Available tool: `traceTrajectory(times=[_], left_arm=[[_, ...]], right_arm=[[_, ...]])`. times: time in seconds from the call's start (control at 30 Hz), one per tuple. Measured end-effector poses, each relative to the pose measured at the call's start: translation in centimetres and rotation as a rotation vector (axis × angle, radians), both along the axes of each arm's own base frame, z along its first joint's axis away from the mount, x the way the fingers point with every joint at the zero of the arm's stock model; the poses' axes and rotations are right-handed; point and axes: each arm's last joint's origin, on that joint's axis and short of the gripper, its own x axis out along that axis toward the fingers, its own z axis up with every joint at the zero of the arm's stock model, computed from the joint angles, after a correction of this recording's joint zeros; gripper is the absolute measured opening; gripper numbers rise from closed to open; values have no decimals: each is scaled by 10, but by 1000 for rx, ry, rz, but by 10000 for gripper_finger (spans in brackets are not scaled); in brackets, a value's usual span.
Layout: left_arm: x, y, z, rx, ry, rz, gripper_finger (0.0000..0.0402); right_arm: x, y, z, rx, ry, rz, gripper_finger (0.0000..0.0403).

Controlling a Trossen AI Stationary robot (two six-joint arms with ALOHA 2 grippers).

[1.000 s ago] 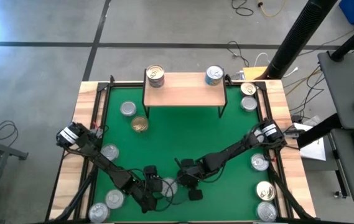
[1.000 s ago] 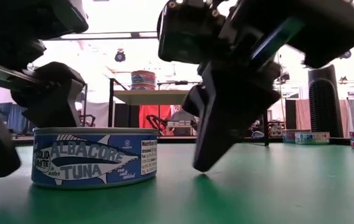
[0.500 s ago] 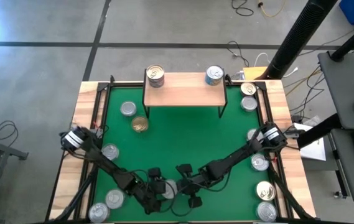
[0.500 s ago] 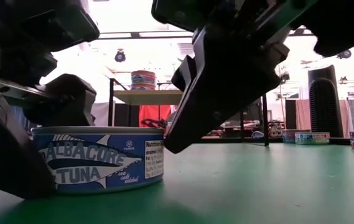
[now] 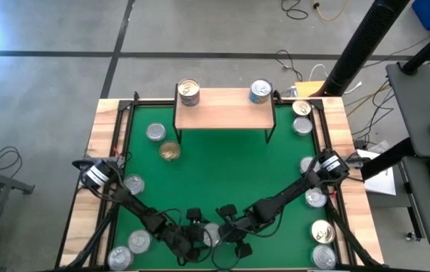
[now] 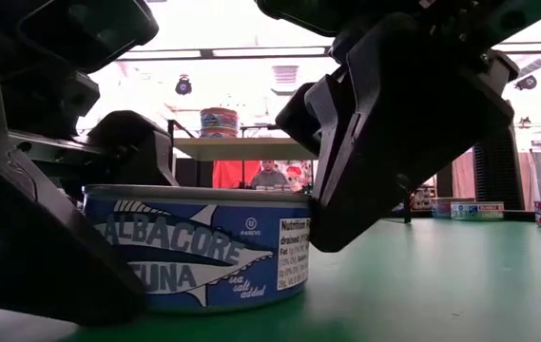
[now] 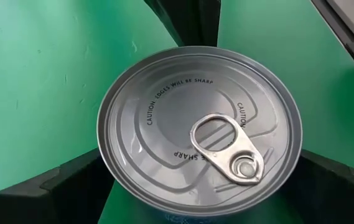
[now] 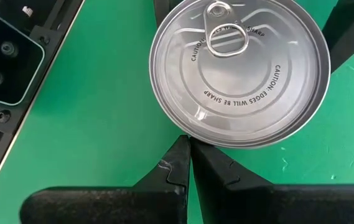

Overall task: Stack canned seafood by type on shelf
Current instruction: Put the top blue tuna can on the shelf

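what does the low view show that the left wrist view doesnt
Only the low view shows the tuna can's blue printed side reading albacore tuna, the shelf far behind with a can on it, more tins at the table's far side, and a person in the room.

Only the left wrist view shows the can's silver lid with its pull tab and the sharp-edges warning.

Both show this one can on the green mat, with the left gripper's fingers open on either side.
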Motion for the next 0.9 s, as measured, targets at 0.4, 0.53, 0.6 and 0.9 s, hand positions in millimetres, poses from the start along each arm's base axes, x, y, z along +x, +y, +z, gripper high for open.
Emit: traceTrajectory(times=[0.4, 0.53, 0.6, 0.9], left_arm=[[1, 1, -3, 24, -88, 73, 358], [-4, 5, -7, 6, -121, 78, 362], [-8, 9, -10, -15, -136, 90, 362], [-18, 21, -18, -45, -172, 149, 362]], right_arm=[[-1, -2, -1, -17, 5, -12, 13], [-1, -3, -2, -33, 8, -14, 13], [-1, -4, -2, -44, 11, -16, 13], [-7, -9, 1, -100, 59, -28, 13]])
